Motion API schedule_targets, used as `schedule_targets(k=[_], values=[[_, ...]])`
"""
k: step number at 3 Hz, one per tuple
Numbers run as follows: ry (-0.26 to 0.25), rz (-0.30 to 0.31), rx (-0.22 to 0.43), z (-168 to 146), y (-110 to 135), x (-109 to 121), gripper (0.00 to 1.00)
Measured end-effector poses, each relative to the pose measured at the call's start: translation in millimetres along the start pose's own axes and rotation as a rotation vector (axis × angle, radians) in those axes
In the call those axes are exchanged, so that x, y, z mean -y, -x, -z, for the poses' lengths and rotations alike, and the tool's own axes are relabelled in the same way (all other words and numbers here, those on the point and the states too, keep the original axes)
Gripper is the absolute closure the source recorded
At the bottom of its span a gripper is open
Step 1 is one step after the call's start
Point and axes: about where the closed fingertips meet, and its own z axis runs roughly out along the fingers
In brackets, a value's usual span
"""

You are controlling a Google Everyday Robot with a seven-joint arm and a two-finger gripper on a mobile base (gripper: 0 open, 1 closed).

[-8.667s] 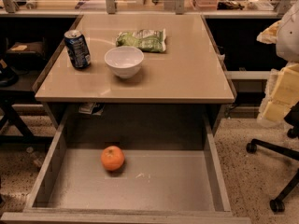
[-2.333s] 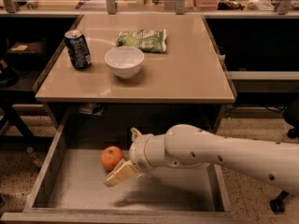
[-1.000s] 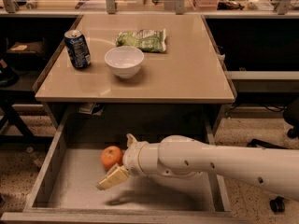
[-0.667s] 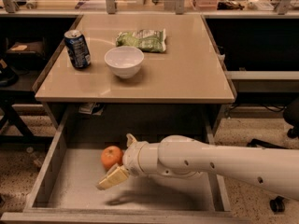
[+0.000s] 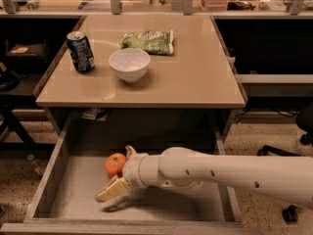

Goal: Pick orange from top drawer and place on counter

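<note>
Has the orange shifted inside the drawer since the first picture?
No. The orange lies at the same spot about midway back in the top drawer, left of centre; the open pincer now flanks it.

A blue can [image 5: 80, 51] is found upright at the far left. A white bowl [image 5: 129, 64] is set right of it, apart. A green packet [image 5: 147, 41] is laid flat just beyond the bowl. A chair castor [image 5: 289, 213] is noted on the speckled floor [image 5: 19, 180], near right.

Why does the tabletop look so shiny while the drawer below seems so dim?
Camera view: light glares off the counter beside the white bowl; the counter shades the top drawer, where the pincer, open beside the orange, casts a shadow on the drawer floor.
</note>
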Motion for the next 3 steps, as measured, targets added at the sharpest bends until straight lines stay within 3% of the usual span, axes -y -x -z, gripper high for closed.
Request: schedule_targets(k=[1, 3], values=[[0.000, 0.000, 0.000, 0.0, 0.0, 0.0, 0.17], [0.000, 0.000, 0.000, 0.0, 0.0, -0.1, 0.64]])
